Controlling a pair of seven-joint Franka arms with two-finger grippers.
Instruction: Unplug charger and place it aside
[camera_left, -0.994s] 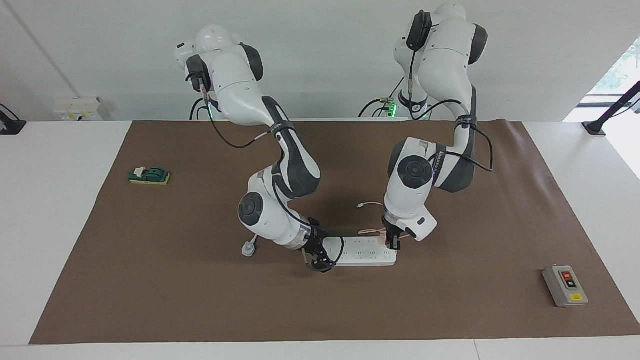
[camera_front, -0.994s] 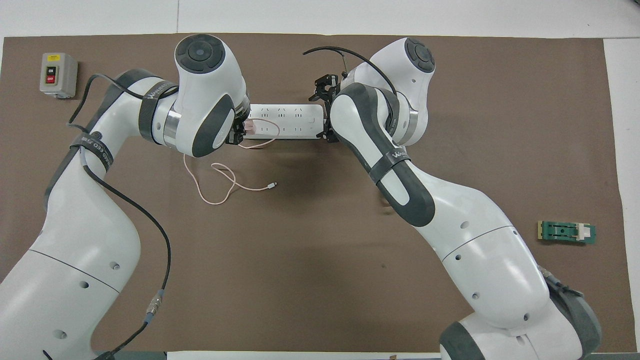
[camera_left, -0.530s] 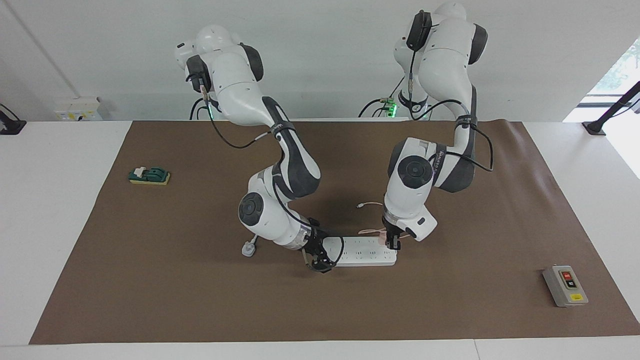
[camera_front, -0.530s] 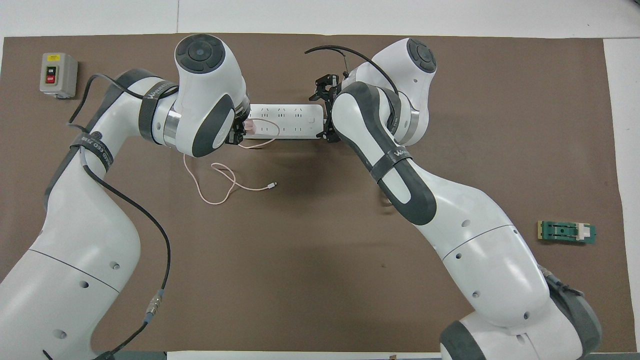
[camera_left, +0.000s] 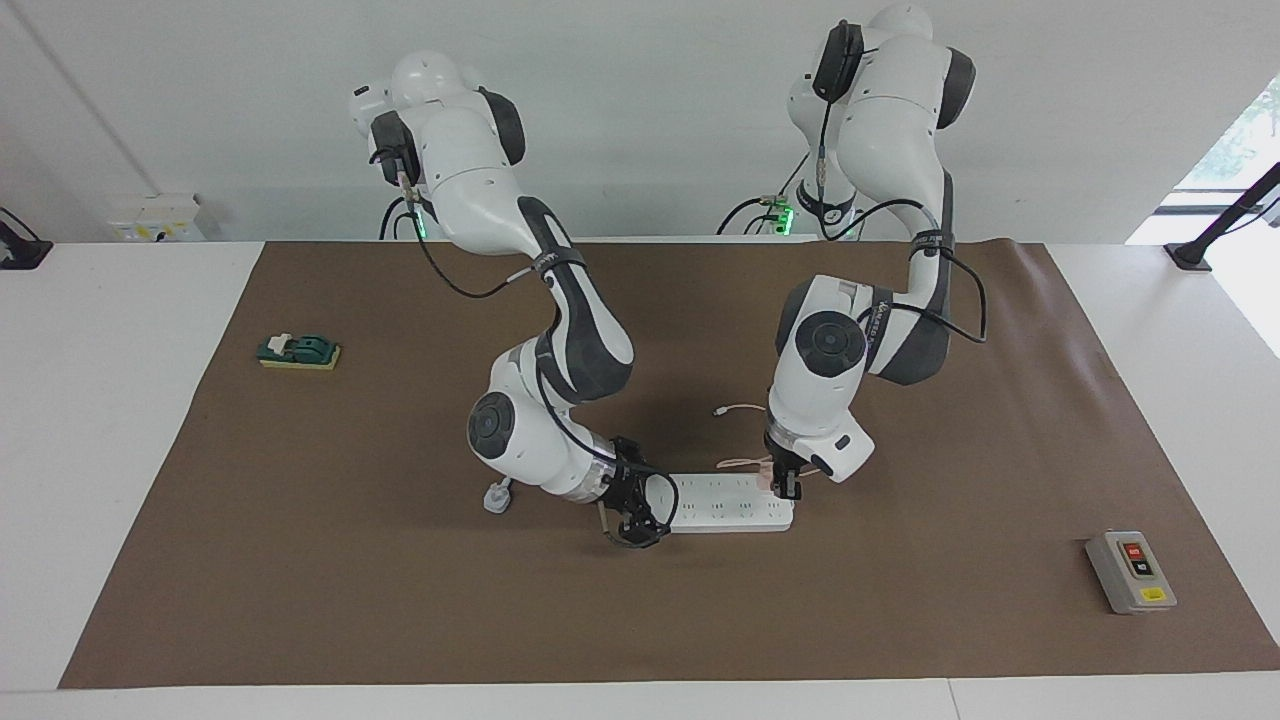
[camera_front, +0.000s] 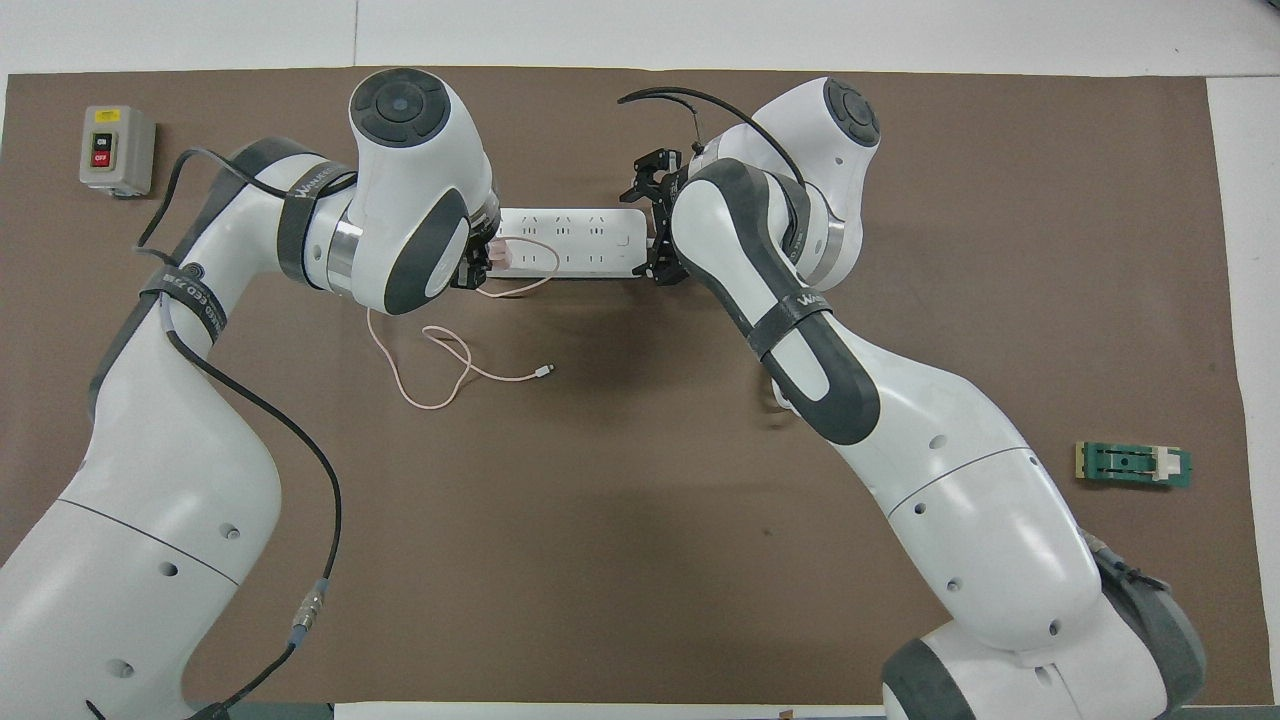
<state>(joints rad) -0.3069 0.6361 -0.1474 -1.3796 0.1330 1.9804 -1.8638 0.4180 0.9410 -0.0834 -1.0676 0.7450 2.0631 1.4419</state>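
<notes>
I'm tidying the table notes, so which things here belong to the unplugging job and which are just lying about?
Job: charger, power strip, left tool, right tool.
Lying about: grey button box, green block.

A black strap (camera_front: 305, 190) around the left arm's forearm carries pale lettering, too small to make out. The grey box (camera_front: 116, 150) shows marks on its red and black buttons, likewise unreadable.
</notes>
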